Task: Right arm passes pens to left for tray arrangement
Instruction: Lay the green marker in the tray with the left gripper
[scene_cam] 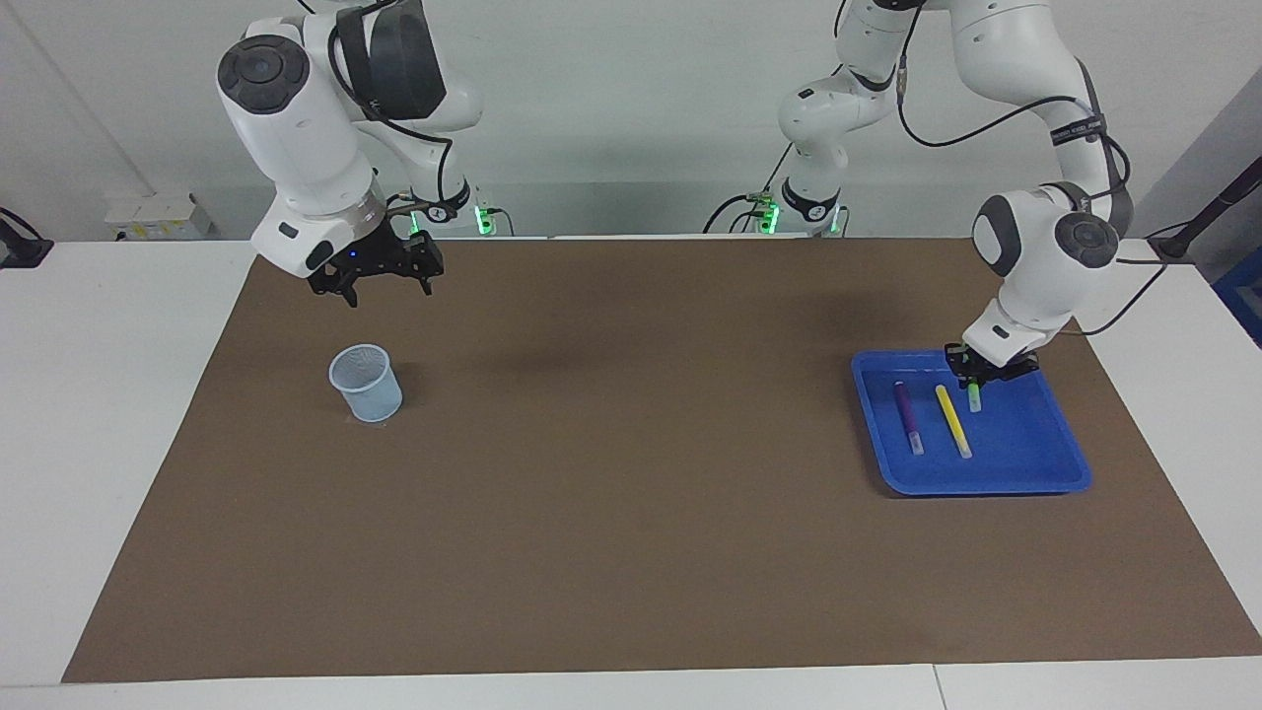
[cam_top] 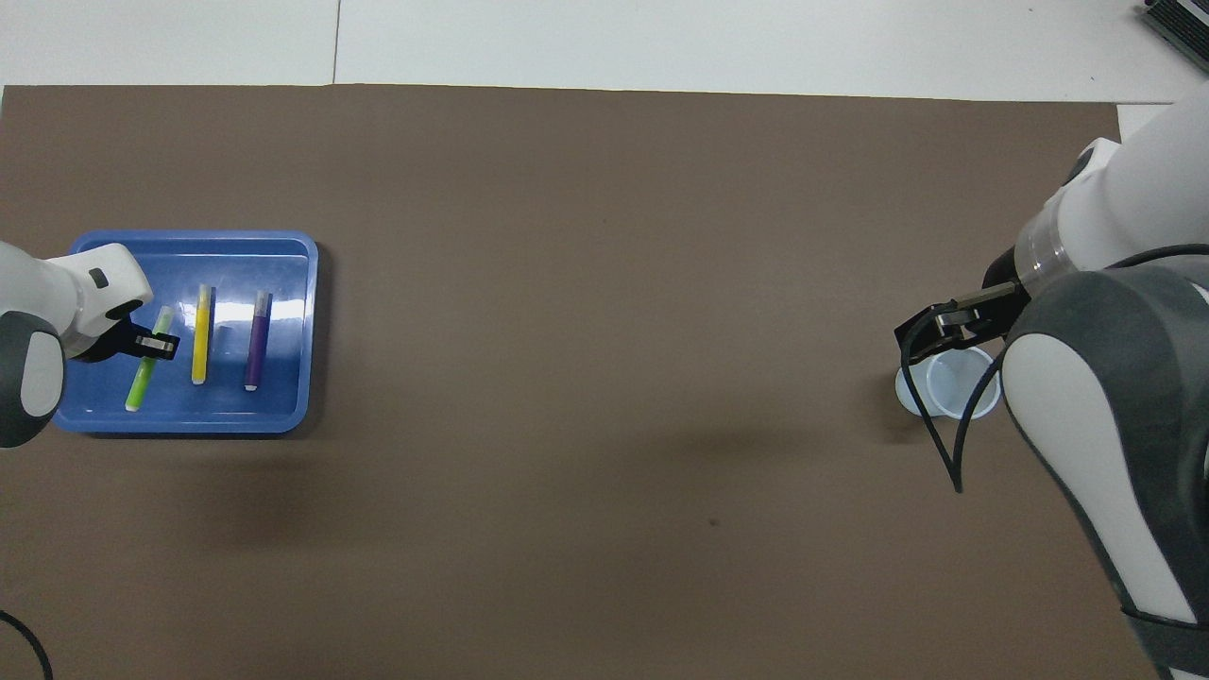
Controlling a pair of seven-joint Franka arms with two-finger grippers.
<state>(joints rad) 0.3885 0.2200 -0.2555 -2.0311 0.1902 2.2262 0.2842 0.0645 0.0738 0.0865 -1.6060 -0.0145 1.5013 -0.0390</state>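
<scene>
The blue tray (scene_cam: 1025, 473) (cam_top: 283, 283) lies toward the left arm's end of the table. In it rest a purple pen (scene_cam: 907, 416) (cam_top: 256, 340) and a yellow pen (scene_cam: 952, 420) (cam_top: 200, 332), side by side. My left gripper (scene_cam: 974, 379) (cam_top: 156, 346) hangs low over the tray, shut on the green pen (scene_cam: 974, 396) (cam_top: 144, 373), which sits beside the yellow pen. My right gripper (scene_cam: 373, 286) is raised over the mat near the mesh cup, open and holding nothing.
A small pale blue mesh cup (scene_cam: 366, 383) (cam_top: 949, 382) stands on the brown mat (scene_cam: 611, 473) toward the right arm's end. White table shows around the mat's edges.
</scene>
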